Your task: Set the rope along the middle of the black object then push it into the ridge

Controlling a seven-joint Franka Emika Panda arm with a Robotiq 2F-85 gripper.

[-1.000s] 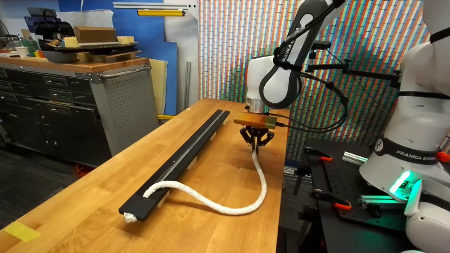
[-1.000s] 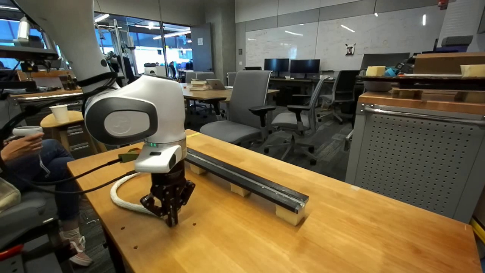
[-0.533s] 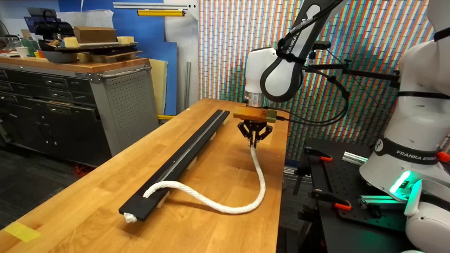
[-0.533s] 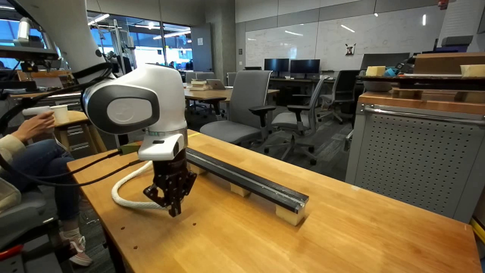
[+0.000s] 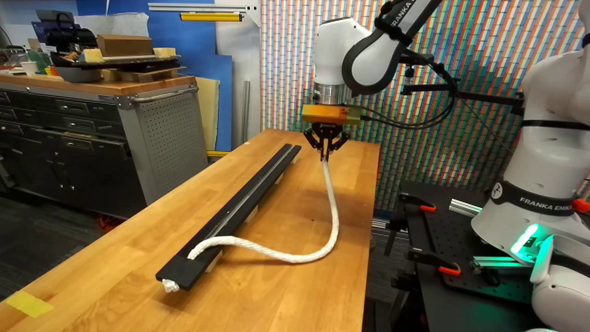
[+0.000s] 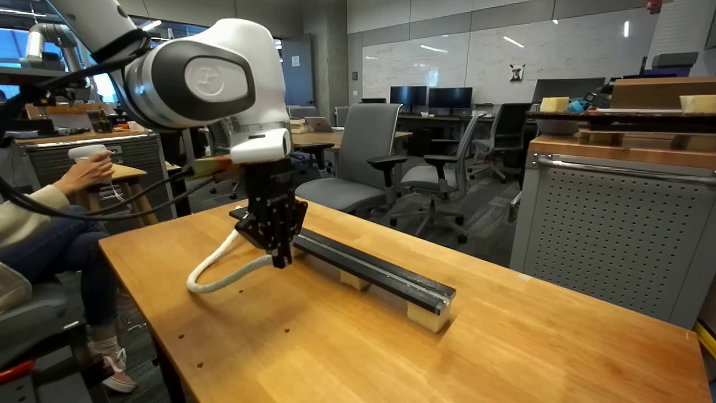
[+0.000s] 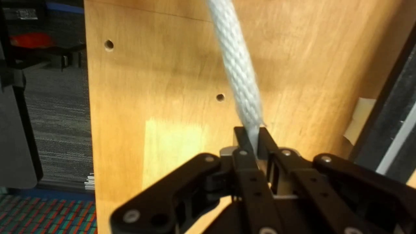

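The rope [image 5: 335,216] is thick, white and braided. One end goes into the black object [image 5: 242,214] at its near end, where a white tuft [image 5: 170,286] sticks out. From there the rope curves over the table and rises to my gripper [image 5: 324,156]. My gripper is shut on the rope's free end, above the table and beside the black bar. The wrist view shows the rope [image 7: 239,65] pinched between the fingertips [image 7: 252,135]. The ridge [image 5: 252,193] is a pale line along the bar; it also shows in an exterior view [image 6: 391,273] and the wrist view [image 7: 398,143].
The bar stands on small wooden blocks [image 6: 428,318] on the wooden table [image 6: 531,347]. Yellow tape [image 5: 30,303] marks a table corner. A grey cabinet [image 5: 166,124] stands beyond the table. A seated person [image 6: 50,235] and chairs [image 6: 369,151] are near the table.
My gripper has risen and moved closer to the bar, still holding the rope end. More of the rope is lifted off the table, and its bend has shifted. The bar has not moved.
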